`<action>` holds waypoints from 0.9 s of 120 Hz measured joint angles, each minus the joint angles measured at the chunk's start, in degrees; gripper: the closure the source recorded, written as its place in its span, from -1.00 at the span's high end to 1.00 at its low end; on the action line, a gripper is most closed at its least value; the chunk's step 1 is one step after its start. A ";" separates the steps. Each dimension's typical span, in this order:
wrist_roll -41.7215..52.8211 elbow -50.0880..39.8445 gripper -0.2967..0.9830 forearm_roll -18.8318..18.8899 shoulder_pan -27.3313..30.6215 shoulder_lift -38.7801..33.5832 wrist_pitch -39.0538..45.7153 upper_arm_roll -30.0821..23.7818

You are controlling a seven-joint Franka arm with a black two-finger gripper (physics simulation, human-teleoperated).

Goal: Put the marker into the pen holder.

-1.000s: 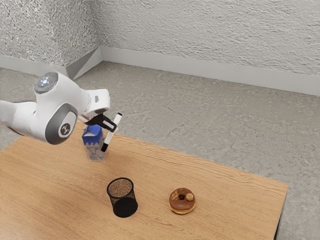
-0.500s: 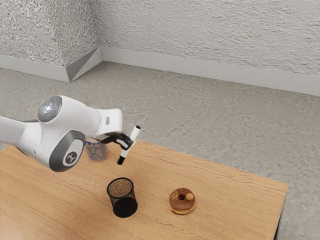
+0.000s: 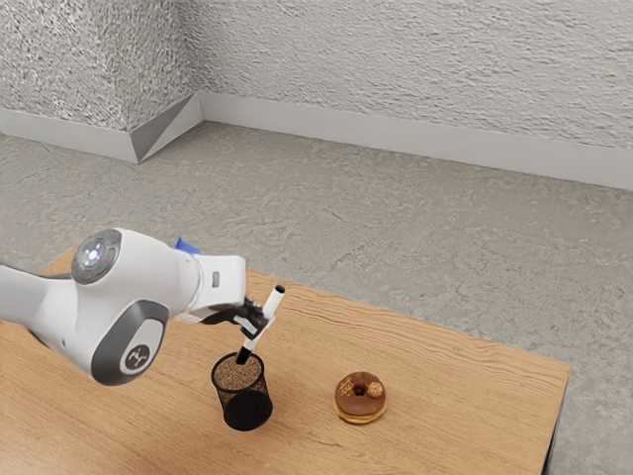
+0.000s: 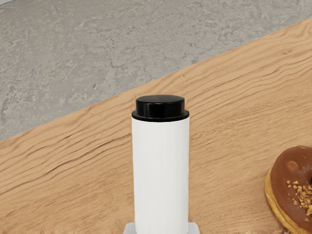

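Carton (image 3: 185, 244): all but a bit of its blue top hidden behind my arm (image 3: 168, 272). Doughnut (image 4: 295, 187), marker (image 4: 161, 170): each cut by my wrist view's edge. Table (image 3: 475, 396): cropped in both views.

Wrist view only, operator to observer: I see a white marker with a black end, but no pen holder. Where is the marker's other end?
Observer: In the exterior view, the lower black end of the white marker appears over the opening of the black mesh pen holder; whether it is already inside, I can't tell.
Operator: Is the marker upright?
Observer: No, it slants in the hand, its upper end toward the exterior view's right.
Operator: Anything on the arm's far side?
Observer: Yes, part of something blue peeks out from behind the white arm.
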 joint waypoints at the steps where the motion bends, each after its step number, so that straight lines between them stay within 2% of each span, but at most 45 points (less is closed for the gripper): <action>1: 0.01 -0.09 -0.61 -0.04 0.00 0.00 0.02 -0.01; 38: 0.19 -2.97 -0.58 -1.38 0.02 3.27 1.88 -0.09; 56: -0.01 -2.68 -0.08 -1.36 0.07 4.06 1.97 -0.07; 68: -0.24 0.56 0.15 -1.34 0.09 3.45 -1.03 0.44; 80: -1.15 17.44 0.30 -1.10 0.06 4.22 -17.48 6.66; 91: -2.01 44.39 0.38 1.46 -0.12 13.51 -37.52 15.26; 97: -2.45 55.84 0.41 3.19 0.91 17.38 -47.55 18.29; 102: -2.81 62.13 0.43 4.68 2.08 18.60 -55.16 19.87; 108: -3.24 65.64 0.46 5.93 2.44 18.72 -62.72 21.45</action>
